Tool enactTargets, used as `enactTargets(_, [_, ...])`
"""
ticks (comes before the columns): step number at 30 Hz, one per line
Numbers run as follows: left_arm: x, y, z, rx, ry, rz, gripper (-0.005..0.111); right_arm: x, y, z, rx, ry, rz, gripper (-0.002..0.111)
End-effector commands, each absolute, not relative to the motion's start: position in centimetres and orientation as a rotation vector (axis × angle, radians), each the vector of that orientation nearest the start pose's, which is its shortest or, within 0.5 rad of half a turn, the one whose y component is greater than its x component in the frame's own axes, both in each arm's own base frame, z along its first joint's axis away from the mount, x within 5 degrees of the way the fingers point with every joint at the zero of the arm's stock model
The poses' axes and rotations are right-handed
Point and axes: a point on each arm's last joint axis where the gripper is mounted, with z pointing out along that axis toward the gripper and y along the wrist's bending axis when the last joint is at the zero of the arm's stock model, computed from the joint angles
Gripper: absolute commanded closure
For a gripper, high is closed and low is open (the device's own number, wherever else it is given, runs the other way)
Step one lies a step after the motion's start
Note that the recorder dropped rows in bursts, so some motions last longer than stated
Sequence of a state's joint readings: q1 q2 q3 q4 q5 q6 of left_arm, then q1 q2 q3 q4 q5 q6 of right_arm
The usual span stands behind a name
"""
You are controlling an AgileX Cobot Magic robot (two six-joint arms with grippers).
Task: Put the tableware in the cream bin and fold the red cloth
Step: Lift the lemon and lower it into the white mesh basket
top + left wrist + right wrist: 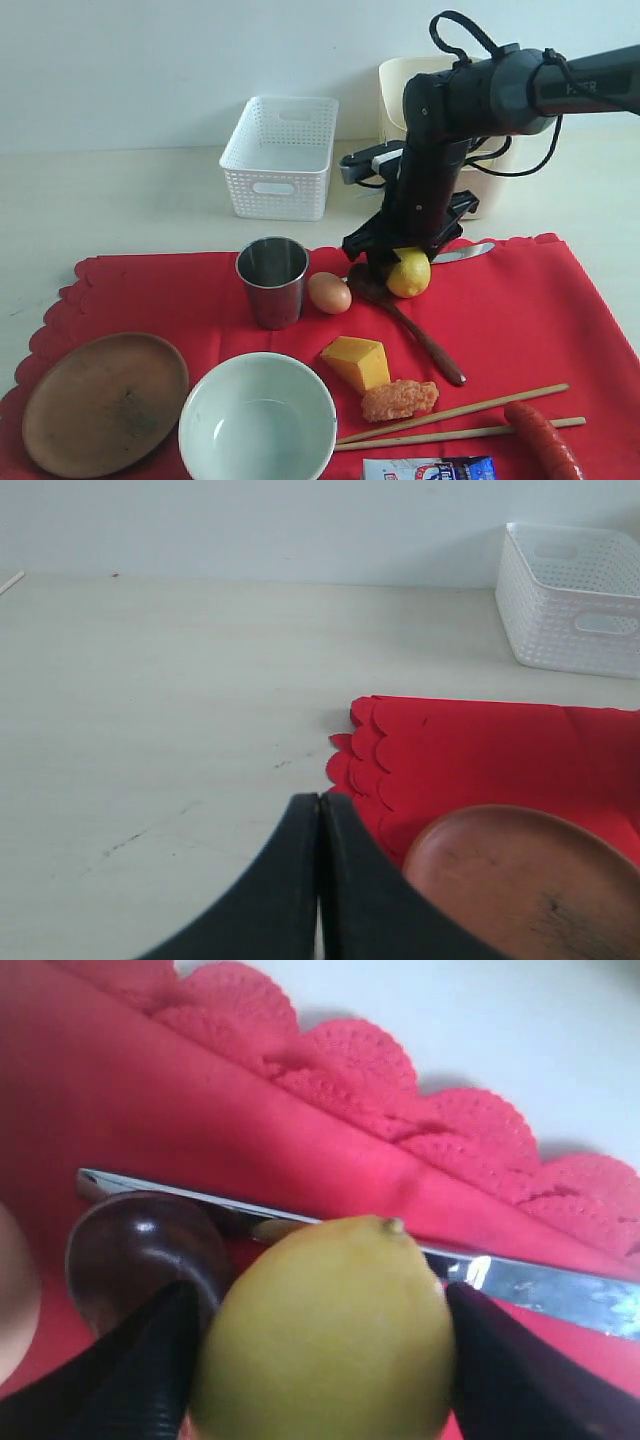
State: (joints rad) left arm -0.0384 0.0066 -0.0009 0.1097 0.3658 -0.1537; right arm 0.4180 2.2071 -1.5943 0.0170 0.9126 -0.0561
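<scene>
Lemon (320, 1320) sits between the right gripper's (404, 258) spread jaws, grip unconfirmed, against the dark wooden spoon (405, 318) and just beside the metal knife (465, 253), toward the tabletop's far edge. Lift it straight up without dragging them. The left gripper's (320, 880) jaws are clenched, empty.

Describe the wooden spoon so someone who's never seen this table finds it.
On the red cloth, find the lemon flanked by the right gripper, right of the steel cup and egg. The spoon lies with its bowl beside that lemon, handle slanting toward the chopsticks; it's dark brown wood, unlike the shiny knife behind.
</scene>
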Motion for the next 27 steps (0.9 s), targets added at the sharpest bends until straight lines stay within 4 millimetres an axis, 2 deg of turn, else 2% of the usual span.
enactTargets(1, [5.3,0.2,18.1,-0.044,1.837,-0.025,0.107,40.1,18.0,13.0,-0.693,2.936,0.057,0.067])
enactTargets(5, [5.3,0.2,18.1,-0.044,1.837,-0.025,0.107,40.2,18.0,14.1,-0.747,2.895,0.059,0.096])
enactTargets(8, [5.3,0.2,18.1,-0.044,1.837,-0.025,0.107,40.4,18.1,16.0,-0.748,2.85,0.068,0.108])
enactTargets(14, [5.3,0.2,18.1,-0.044,1.837,-0.025,0.107,40.8,18.6,20.5,-0.703,2.735,0.131,0.108])
enactTargets(19, [5.3,0.2,18.1,-0.044,1.837,-0.025,0.107,41.2,20.1,23.2,-0.783,2.582,0.332,0.108])
enactTargets(22, [5.3,0.2,18.1,-0.044,1.837,-0.025,0.107,41.7,22.1,25.3,-0.827,2.361,0.567,0.108])
enactTargets(24, [5.3,0.2,18.1,-0.044,1.837,-0.025,0.107,42.2,22.7,26.4,-0.847,2.228,0.6,0.108])
enactTargets(27, [5.3,0.2,18.1,-0.044,1.837,-0.025,0.107,43.5,22.9,26.8,-0.828,2.137,0.553,0.108])
